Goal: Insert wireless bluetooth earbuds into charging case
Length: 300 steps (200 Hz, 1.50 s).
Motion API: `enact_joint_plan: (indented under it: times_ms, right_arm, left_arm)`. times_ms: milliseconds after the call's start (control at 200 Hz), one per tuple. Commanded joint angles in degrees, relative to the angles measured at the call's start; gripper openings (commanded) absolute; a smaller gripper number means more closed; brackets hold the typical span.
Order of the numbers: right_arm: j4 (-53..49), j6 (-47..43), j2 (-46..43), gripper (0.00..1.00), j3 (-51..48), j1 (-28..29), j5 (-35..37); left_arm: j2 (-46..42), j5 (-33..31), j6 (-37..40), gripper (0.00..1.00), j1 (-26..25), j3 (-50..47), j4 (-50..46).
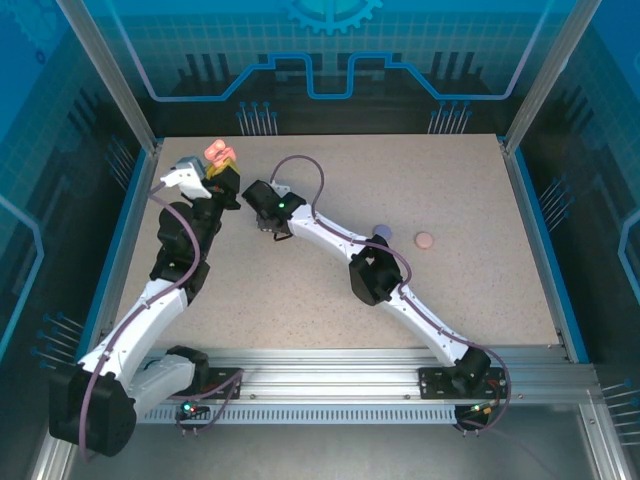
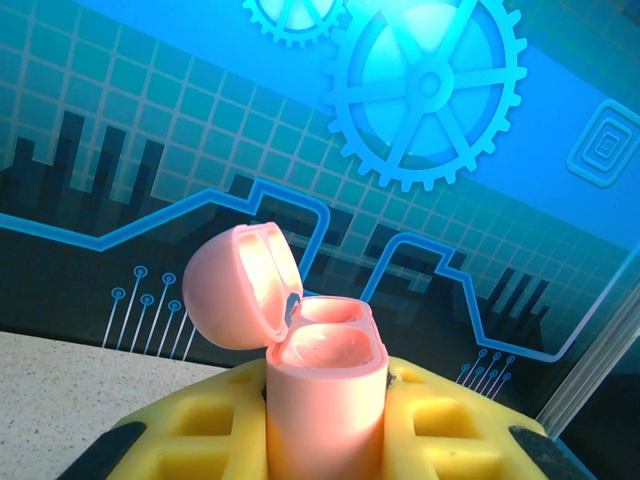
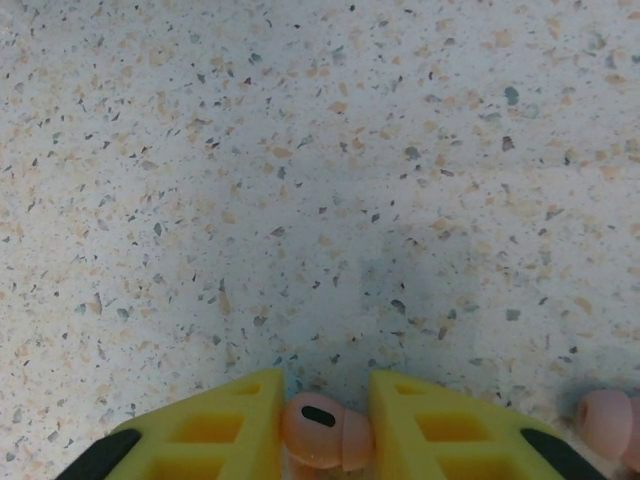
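My left gripper [image 2: 325,382] is shut on a pink charging case [image 2: 325,420], which stands upright between the yellow fingers [image 2: 190,425]. Its lid [image 2: 235,285] is swung open to the left and both wells look empty. From above, that case [image 1: 218,152] is raised at the table's back left by the left gripper [image 1: 224,180]. My right gripper [image 3: 327,388] is low over the speckled table, its yellow fingers [image 3: 215,425] closed against a pink earbud [image 3: 322,432]. A second pink earbud [image 3: 606,420] lies on the table to the right. The right gripper [image 1: 268,222] is far below the left one.
A small purple rounded object [image 1: 381,231] lies partly behind the right arm, and a pale pink one [image 1: 424,240] is just right of it. The speckled tabletop [image 1: 470,190] is bounded by blue rails and patterned walls.
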Motion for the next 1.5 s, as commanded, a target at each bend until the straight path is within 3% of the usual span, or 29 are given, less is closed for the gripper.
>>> enact_joint_plan:
  times_ms: [0, 390, 1000, 1296, 1496]
  right_arm:
    - [-3.04, 0.83, 2.67, 0.25, 1.1, -0.62, 0.45]
    - [-6.0, -4.37, -2.19, 0.22, -2.25, 0.65, 0.14]
    - [-8.11, -6.34, -19.25, 0.21, -29.45, 6.29, 2.42]
    - [-9.6, -2.67, -18.71, 0.35, -31.47, 6.55, 0.73]
    - [-11.28, -0.5, -17.43, 0.35, -29.53, 6.31, -1.36]
  left_arm:
    - [-1.02, 0.03, -1.03, 0.0, 0.31, -0.97, 2.76]
    - [-1.46, 0.77, -0.85, 0.0, 0.31, -0.62, 1.59]
    - [-1.29, 3.41, -1.21, 0.0, 0.23, 0.35, 0.16]
    - [-1.2, 3.72, -0.87, 0.0, 0.23, 0.43, -0.24]
    - [-1.2, 3.93, -0.59, 0.0, 0.23, 0.56, -0.26]
